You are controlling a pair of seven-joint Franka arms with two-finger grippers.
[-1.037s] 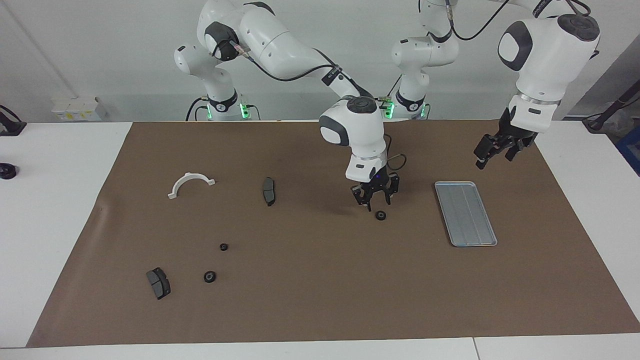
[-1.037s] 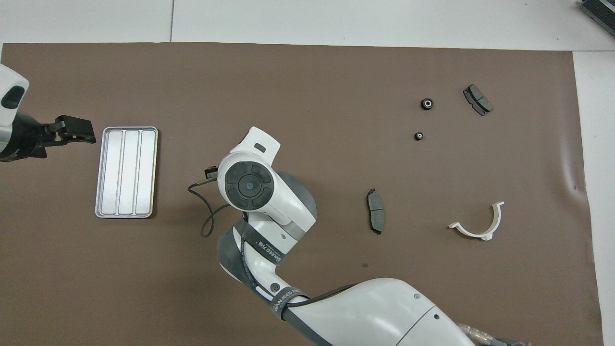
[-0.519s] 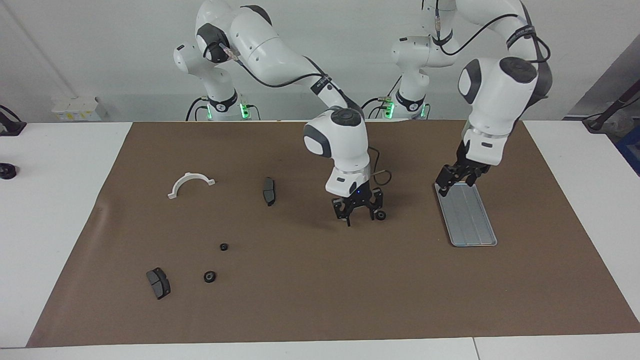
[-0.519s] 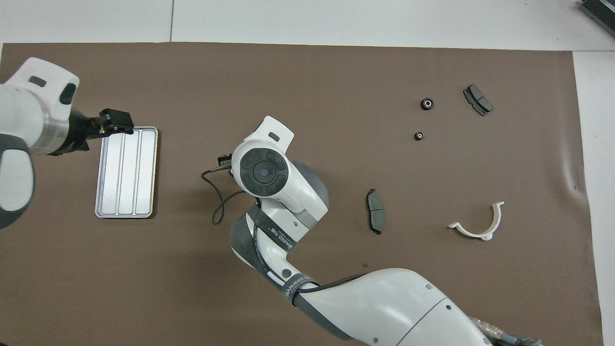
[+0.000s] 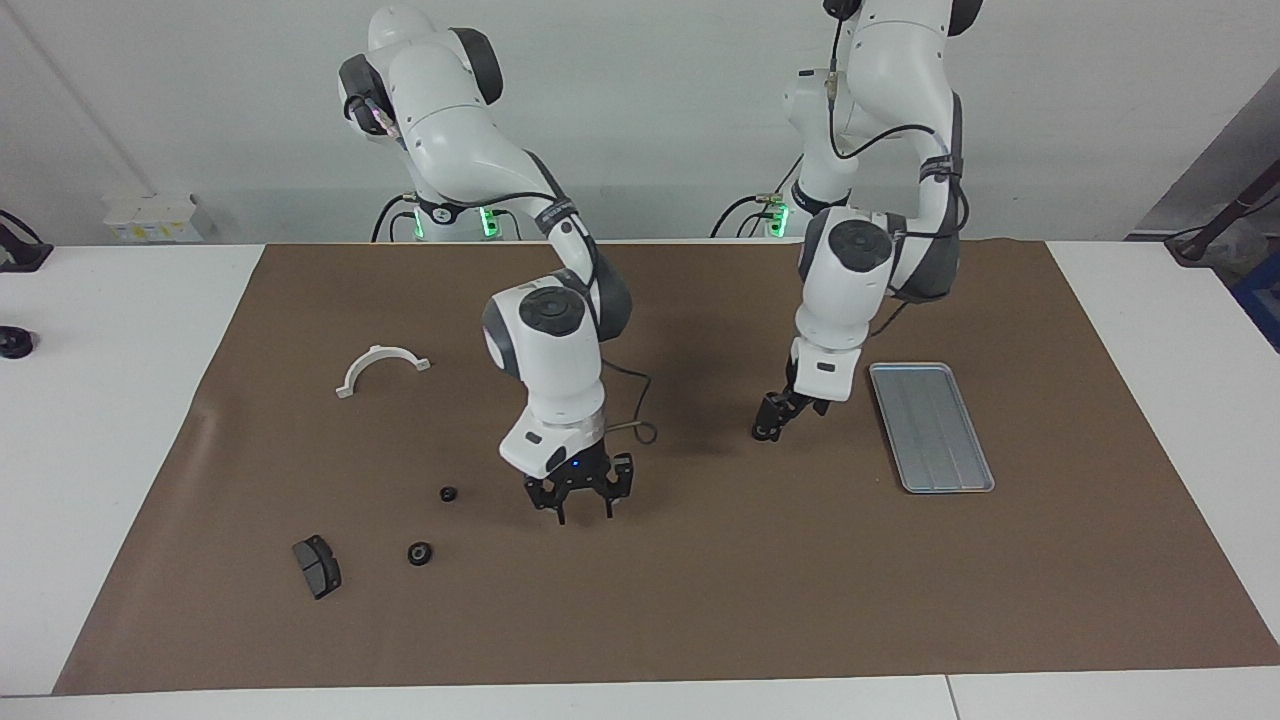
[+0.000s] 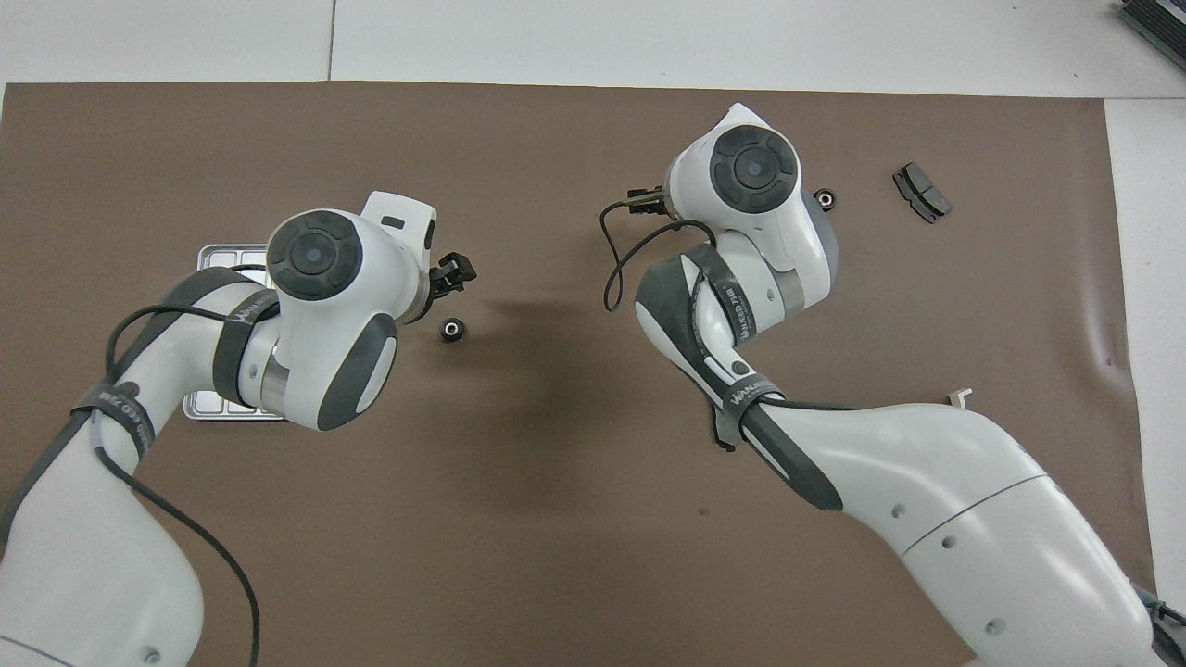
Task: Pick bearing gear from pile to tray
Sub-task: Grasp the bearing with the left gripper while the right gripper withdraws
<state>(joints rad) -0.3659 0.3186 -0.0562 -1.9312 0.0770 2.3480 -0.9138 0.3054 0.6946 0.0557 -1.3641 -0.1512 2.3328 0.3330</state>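
One black ring (image 6: 451, 330) lies alone on the brown mat beside the silver tray (image 5: 930, 427). My left gripper (image 5: 763, 432) is low at this ring, and the ring cannot be told from the fingertips in the facing view. In the overhead view my left gripper (image 6: 460, 270) shows just above the ring. My right gripper (image 5: 580, 508) is open and empty, low over the mat beside the pile's two other black rings (image 5: 448, 493) (image 5: 420, 553). A dark pad (image 5: 317, 565) and the white half-ring bracket (image 5: 383, 368) lie toward the right arm's end.
The left arm covers most of the tray (image 6: 218, 255) in the overhead view. The right arm hides a second dark pad in the facing view. The mat's edge lies past the pad (image 6: 921, 192) and ring (image 6: 825, 197).
My right gripper left the ring beside the tray and moved toward the pile at the right arm's end. My left gripper swung from the tray's end down to that ring.
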